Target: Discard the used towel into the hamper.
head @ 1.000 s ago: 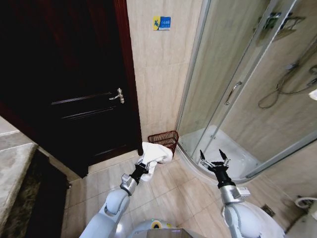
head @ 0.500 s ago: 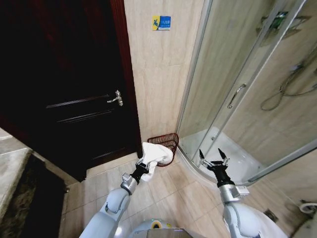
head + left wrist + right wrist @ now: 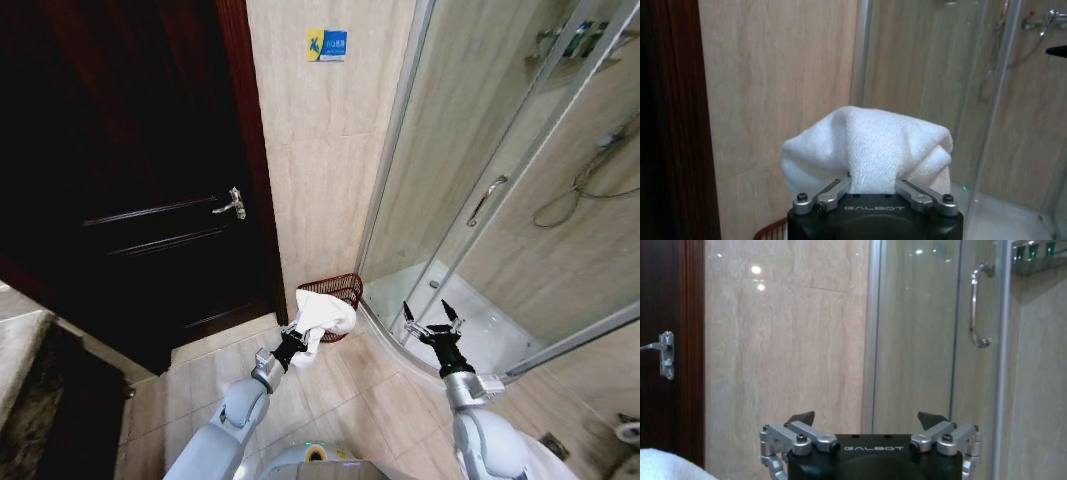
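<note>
You see the white towel bunched and clamped in the left gripper, its folds bulging above and around both fingers in the left wrist view. Just beyond those jaws the hamper, a dark reddish-brown open-weave basket, stands on the tiled floor against the beige wall, between the dark door and the shower enclosure; the towel overlaps its near rim. The right gripper hovers well apart on the shower side, its jaws spread and holding nothing. Each gripper body reads "GALBOT" in the wrist views. A blue-and-yellow sticker sits high on the wall; its writing is illegible.
</note>
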Controlling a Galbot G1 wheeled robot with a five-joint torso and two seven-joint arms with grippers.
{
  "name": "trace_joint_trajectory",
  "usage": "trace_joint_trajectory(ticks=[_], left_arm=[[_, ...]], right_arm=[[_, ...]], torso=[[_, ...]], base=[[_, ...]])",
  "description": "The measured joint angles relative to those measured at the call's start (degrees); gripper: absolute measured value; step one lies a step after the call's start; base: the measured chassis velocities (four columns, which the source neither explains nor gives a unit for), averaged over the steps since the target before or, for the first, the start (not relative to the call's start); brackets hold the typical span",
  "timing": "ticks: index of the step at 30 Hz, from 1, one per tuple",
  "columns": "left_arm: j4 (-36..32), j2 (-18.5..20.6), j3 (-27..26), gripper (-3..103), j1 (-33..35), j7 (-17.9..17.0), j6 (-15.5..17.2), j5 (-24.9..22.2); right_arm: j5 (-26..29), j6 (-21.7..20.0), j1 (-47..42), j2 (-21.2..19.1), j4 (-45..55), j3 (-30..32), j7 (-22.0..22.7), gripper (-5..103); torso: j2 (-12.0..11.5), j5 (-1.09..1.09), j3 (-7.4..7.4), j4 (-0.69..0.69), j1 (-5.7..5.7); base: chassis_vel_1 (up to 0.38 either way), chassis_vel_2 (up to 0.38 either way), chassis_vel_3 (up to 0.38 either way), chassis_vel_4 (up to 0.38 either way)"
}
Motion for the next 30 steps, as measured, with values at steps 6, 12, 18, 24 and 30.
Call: trace_joint_trajectory(ticks=[6,12,18,24,30], left_arm=[[0.4,0.0,0.1,9,-0.3,0.0,0.0,0.0],[1.0,-0.2,0.5,9,-0.6,0.0,-0.1,-0.1],[1.4,-0.3,0.6,9,-0.5,0.1,-0.2,0.0],[1.7,-0.5,0.7,9,-0.5,0.2,-0.3,0.1],[1.9,-0.5,0.8,9,-0.5,0.2,-0.4,0.2]], right_arm=[[-0.2,0.0,0.3,0.2,-0.1,-0.2,-0.2,100],[-0.3,-0.2,0.6,0.3,-0.1,-0.2,-0.2,100],[-0.3,-0.2,0.4,0.4,-0.3,-0.3,-0.3,100],[-0.3,-0.1,0.4,0.5,-0.4,-0.3,-0.3,100],[-0.4,0.0,0.1,0.5,-0.5,-0.3,-0.3,100]], torso=[[0.0,-0.01,0.0,-0.01,0.01],[0.0,0.0,0.0,0.0,0.02],[0.0,0.0,0.0,0.0,0.01],[0.0,0.0,0.0,0.0,0.0],[0.0,0.0,0.0,-0.01,0.01]], base=[[-0.096,0.096,0.093,-0.09],[-0.09,0.108,0.091,-0.089],[-0.079,0.08,0.07,-0.079],[-0.087,0.099,0.089,-0.091],[-0.108,0.095,0.09,-0.093]])
